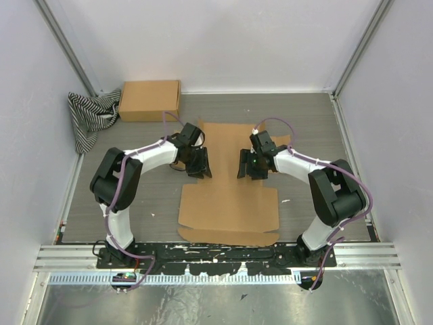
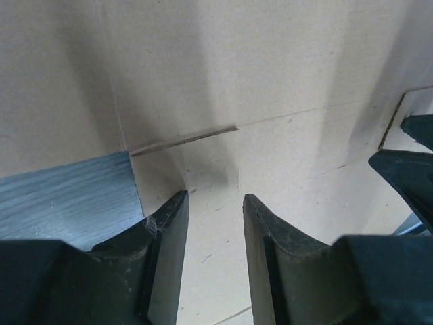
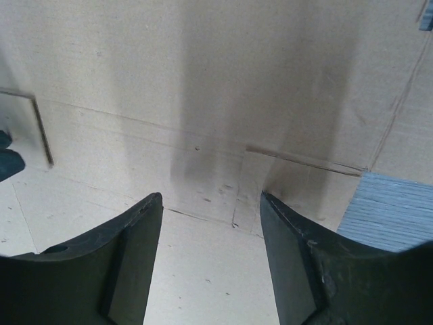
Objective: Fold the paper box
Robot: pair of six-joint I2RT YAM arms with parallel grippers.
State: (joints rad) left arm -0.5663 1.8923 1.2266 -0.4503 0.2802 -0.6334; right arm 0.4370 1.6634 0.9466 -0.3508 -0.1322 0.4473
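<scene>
Box (image 1: 230, 203) flat on counter (image 1: 318, 135), side-wall fold pending. Left pincer (image 1: 198, 164) half-open, right pincer (image 1: 247, 164) wide, both empty. Next: grip side flaps, raise.

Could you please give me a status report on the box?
Both open and empty: left gripper, right gripper, over the paper box. Sheet lies flat, unfolded. Far-left corner: formed box, striped cloth, out of the way.

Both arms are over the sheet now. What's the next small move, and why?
Probably lower the left gripper to the paper box at its edge beside the slit and begin lifting there. The box lies flat and unfolded, and both the left and right gripper hang open above it, holding nothing.
</scene>
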